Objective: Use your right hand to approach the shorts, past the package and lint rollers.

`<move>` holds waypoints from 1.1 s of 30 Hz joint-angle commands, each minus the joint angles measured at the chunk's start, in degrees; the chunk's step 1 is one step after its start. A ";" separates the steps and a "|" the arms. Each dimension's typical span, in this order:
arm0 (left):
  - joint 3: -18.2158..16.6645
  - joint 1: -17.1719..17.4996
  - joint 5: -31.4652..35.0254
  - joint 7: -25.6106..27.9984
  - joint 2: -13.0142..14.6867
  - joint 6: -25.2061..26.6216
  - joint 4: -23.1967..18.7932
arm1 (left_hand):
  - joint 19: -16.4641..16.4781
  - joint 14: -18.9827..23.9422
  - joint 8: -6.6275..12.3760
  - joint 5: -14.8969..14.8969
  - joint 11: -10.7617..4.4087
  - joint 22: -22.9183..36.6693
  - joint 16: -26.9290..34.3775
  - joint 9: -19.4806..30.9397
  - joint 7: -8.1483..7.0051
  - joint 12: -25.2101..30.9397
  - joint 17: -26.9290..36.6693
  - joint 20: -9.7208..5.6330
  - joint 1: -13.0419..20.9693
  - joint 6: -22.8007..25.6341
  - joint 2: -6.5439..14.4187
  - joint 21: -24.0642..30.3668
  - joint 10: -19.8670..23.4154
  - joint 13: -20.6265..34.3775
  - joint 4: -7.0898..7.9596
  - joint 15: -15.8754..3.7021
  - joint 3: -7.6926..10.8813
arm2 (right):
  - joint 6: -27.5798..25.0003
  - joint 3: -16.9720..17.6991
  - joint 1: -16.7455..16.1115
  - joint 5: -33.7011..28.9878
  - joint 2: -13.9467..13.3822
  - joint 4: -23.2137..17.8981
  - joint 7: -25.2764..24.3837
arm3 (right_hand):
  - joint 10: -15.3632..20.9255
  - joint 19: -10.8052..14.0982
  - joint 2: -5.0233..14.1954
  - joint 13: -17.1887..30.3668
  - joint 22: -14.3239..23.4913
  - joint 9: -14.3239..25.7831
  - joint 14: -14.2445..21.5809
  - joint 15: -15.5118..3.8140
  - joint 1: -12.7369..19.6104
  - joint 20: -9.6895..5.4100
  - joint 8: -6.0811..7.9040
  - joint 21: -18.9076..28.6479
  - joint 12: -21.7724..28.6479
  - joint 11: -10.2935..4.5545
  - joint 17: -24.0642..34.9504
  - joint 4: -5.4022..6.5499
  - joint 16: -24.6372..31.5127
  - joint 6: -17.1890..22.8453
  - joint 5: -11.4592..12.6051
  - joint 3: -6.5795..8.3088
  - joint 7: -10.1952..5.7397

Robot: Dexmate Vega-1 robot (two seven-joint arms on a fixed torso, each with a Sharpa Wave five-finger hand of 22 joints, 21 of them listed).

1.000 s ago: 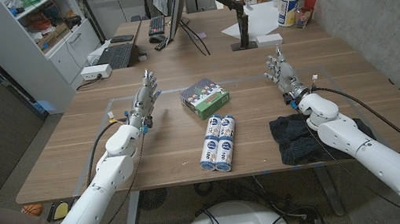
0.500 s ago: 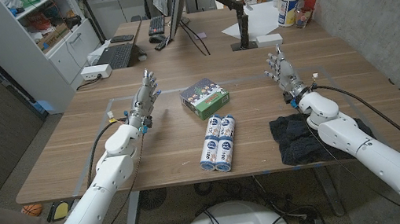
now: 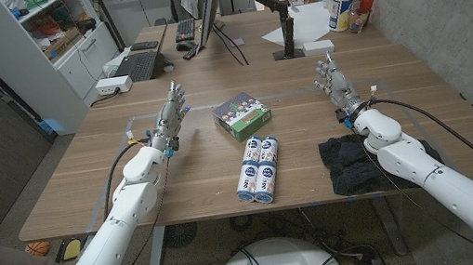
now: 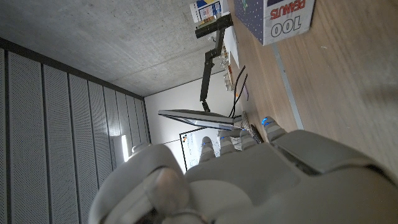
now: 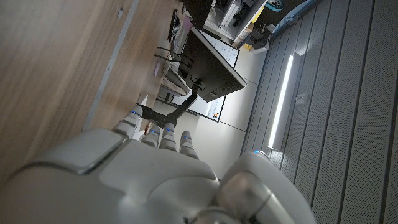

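- While the wooden table [image 3: 85, 188] spreads under everything, both robot arms reach in from the near corners and hold their hands above it, fingers pointing toward the far side.
- Behind the right hand's fingers, back toward the robot and partly under that forearm, the dark shorts [image 3: 346, 163] lie crumpled near the table's front edge.
- Right hand [image 3: 335, 89]: raised, fingers straight and slightly apart, gripping nothing. It stands well beyond the shorts, so the approach looks barely begun.
- Left hand [image 3: 172, 119]: also raised, fingers spread and empty, off to the left of the middle items.
- Between the two hands, level with the fingertips, sits the green package [image 3: 241, 115]; in the left wrist view its printed end [image 4: 287, 18] appears beyond the fingers.
- Nearer the robot than the package, just beside it, the lint rollers [image 3: 259, 169] lie side by side, white with blue labels.
- Judged next move: draw the right hand back toward the robot and lower it over the shorts, fingers kept apart; the package and rollers are off to its inner side, so they should stay clear.
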 commanded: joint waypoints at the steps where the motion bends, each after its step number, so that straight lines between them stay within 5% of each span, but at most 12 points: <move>1: -0.30 -0.66 0.43 -0.97 -0.11 0.09 0.56 | -0.01 -0.71 0.42 0.19 0.16 0.14 0.25 0.24 -0.30 0.18 0.18 0.49 0.67 0.39 0.25 0.22 -0.65 0.09 -0.14 0.17 -0.06 | 0.35 0.06 -1.26 -2.88 -1.49 -2.17 -2.53 | -0.47 -0.69 0.18 0.22 0.18 0.21 -0.60 -0.05 0.56 0.11 0.13 -0.18 0.17 -0.16 0.25 -0.12 -0.07 -0.20 0.31 -0.51 -0.06; 9: -0.50 -1.51 0.46 -1.77 -0.06 -0.06 1.63 | -0.04 -0.86 0.41 0.17 0.08 0.13 0.27 0.24 -0.33 0.14 0.19 0.49 0.71 0.38 0.26 0.20 -0.79 0.09 -0.15 0.27 -0.01 | 0.09 -0.07 -1.29 -5.49 -2.41 -3.13 -4.53 | -0.53 -1.06 0.23 0.21 0.18 0.20 -0.96 -0.35 0.67 -0.11 0.35 -0.20 0.22 -0.30 0.26 -0.19 -0.08 0.29 0.30 -0.53 0.51; 15: -0.62 -2.08 0.38 -2.53 0.10 0.25 2.39 | -0.10 -1.02 0.46 0.15 0.19 0.13 0.26 0.24 -0.22 0.20 0.19 0.49 0.74 0.53 0.27 0.18 -0.68 0.08 -0.15 0.43 0.02 | -0.29 -0.48 -1.08 -7.49 -2.85 -3.82 -5.78 | -0.63 -1.42 0.33 0.20 0.17 0.19 -1.31 -0.60 0.85 0.29 0.29 -0.17 0.26 -0.25 0.25 -0.28 -0.07 0.14 0.29 -0.54 -1.13; 33: -0.67 -3.35 1.16 -3.29 0.42 0.78 3.62 | -0.19 -1.27 0.41 0.11 0.18 0.13 0.30 0.24 -0.21 0.19 0.20 0.49 0.75 0.50 0.27 0.15 -0.78 0.08 -0.13 0.48 0.06 | -2.85 -1.05 -2.46 -14.42 -5.87 -8.47 -10.49 | -0.99 -1.71 0.45 0.19 0.16 0.20 -1.69 -0.80 1.12 0.43 0.32 -0.12 0.23 -0.39 0.23 -0.42 -0.04 0.18 0.27 -0.53 -1.13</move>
